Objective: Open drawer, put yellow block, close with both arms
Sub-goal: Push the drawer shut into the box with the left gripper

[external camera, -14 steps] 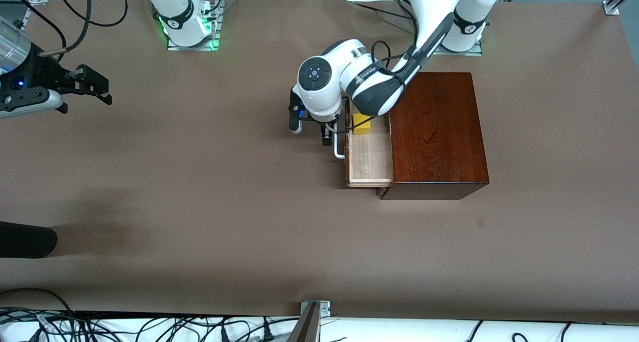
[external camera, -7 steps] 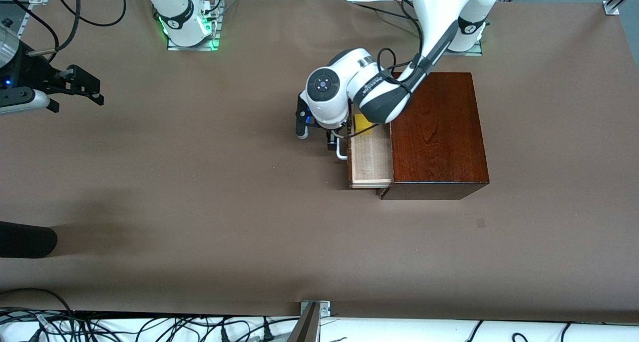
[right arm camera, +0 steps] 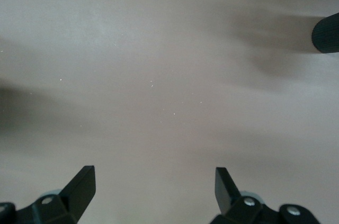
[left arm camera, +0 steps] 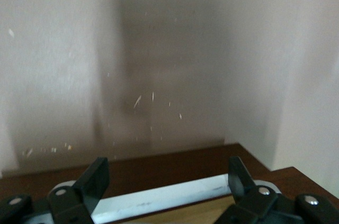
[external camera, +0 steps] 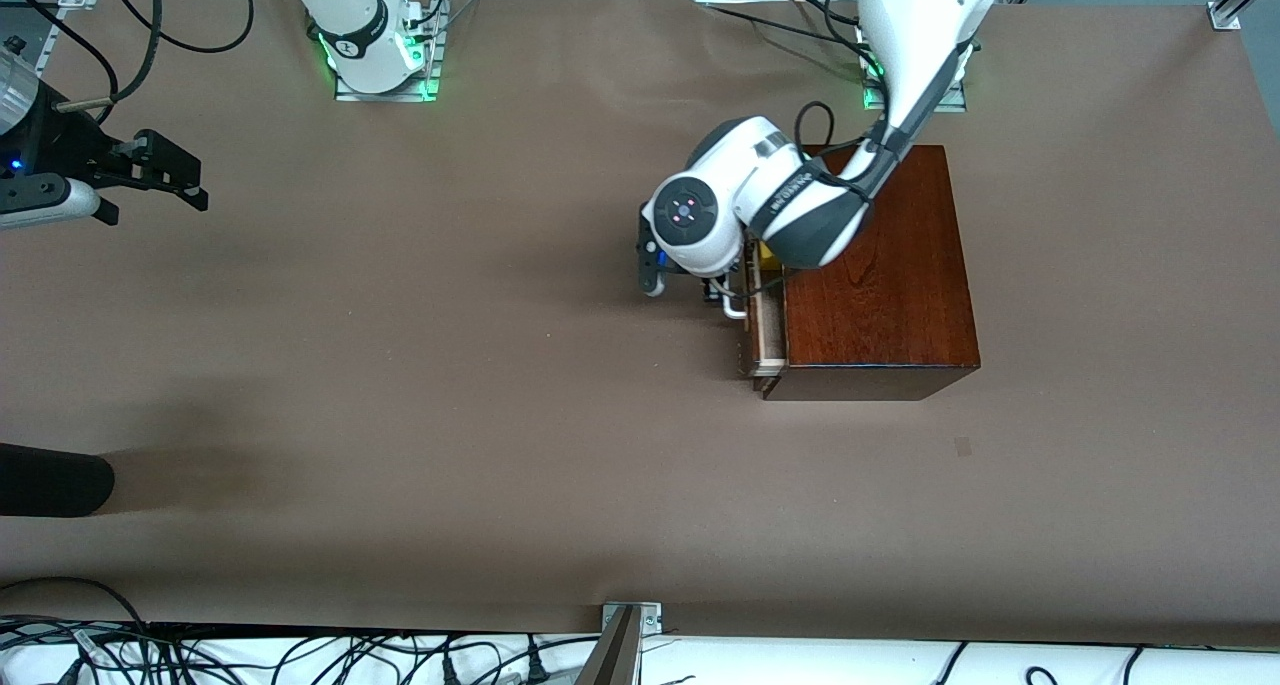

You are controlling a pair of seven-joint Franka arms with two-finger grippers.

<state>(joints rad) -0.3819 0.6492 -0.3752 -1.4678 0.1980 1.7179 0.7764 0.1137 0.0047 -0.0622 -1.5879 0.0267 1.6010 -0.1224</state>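
Left gripper (left arm camera: pixel 167 181) sits at the drawer (external camera: pixel 765 320) handle (left arm camera: pixel 159 198), fingers spread astride it. I see the drawer slightly out of the box (external camera: pixel 875 265), front facing the right arm's end. Block (external camera: pixel 767 254) inside. Right gripper (external camera: pixel 170 173) waits open.

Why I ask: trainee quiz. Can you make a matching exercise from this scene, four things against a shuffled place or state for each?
Things:
1. drawer
2. block
3. left gripper
4. right gripper

Places or states:
a. open, over the table at the right arm's end
b. in the drawer, mostly hidden under the left arm
c. only a sliver out of the box
d. open, at the handle

Pairs: 1-c, 2-b, 3-d, 4-a
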